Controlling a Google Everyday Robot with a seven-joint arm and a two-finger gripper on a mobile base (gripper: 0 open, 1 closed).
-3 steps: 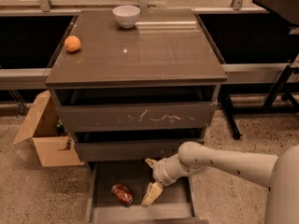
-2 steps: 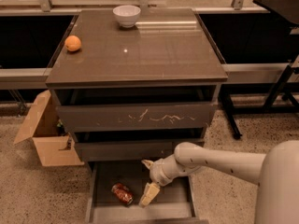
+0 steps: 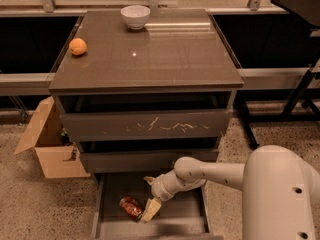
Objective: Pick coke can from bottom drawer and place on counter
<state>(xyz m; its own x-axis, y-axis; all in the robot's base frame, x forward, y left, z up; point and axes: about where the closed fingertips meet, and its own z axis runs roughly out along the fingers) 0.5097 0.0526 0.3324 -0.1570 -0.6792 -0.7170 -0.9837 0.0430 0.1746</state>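
Red coke can (image 3: 131, 207) lies on its side in the pulled-out bottom drawer (image 3: 185, 213); the gripper (image 3: 150, 196) is inside this drawer, fingers spread apart and holding nothing, one fingertip just beside the can; the counter (image 3: 165, 59) is above

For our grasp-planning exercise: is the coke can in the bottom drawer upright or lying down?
Lying down: the coke can stretches lengthwise along the floor of the bottom drawer, just beside the open gripper.
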